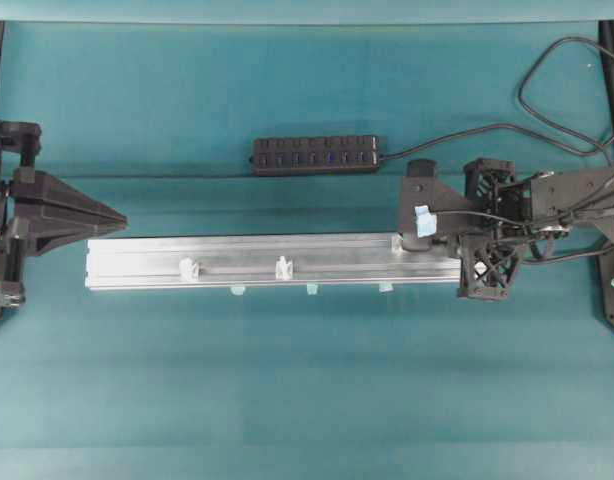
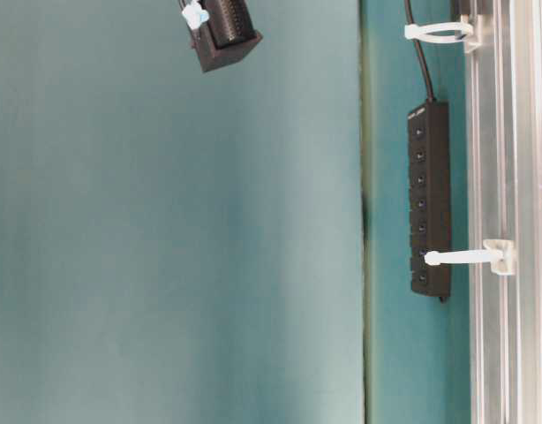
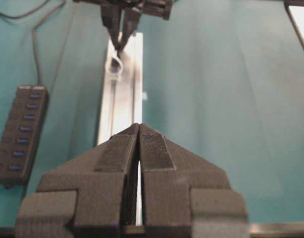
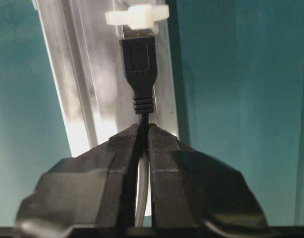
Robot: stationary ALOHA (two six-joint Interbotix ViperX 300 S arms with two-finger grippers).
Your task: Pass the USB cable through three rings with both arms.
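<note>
In the overhead view, two rings (image 1: 188,268) (image 1: 283,267) are seen standing free on the rail (image 1: 137,262), with no cable through them. The third ring is hidden under the right gripper (image 1: 412,240) at the rail's 3 o'clock end. The left gripper (image 1: 115,215) is held off the 9 o'clock end, clenched and empty.

In the table-level view, two rings (image 2: 437,33) (image 2: 470,257) are shown empty; the hub (image 2: 429,196) lies beside the rail.

In the left wrist view, the closed pads (image 3: 153,148) are seen empty, and the right gripper (image 3: 121,42) is at 12 o'clock, just above a ring (image 3: 114,65).

In the right wrist view, the USB cable (image 4: 140,64) is grasped just behind its plug. The plug tip is at the first ring (image 4: 137,17), at 12 o'clock from the pads (image 4: 159,148). Whether it has entered cannot be told, so the threading is judged to be barely begun.
</note>
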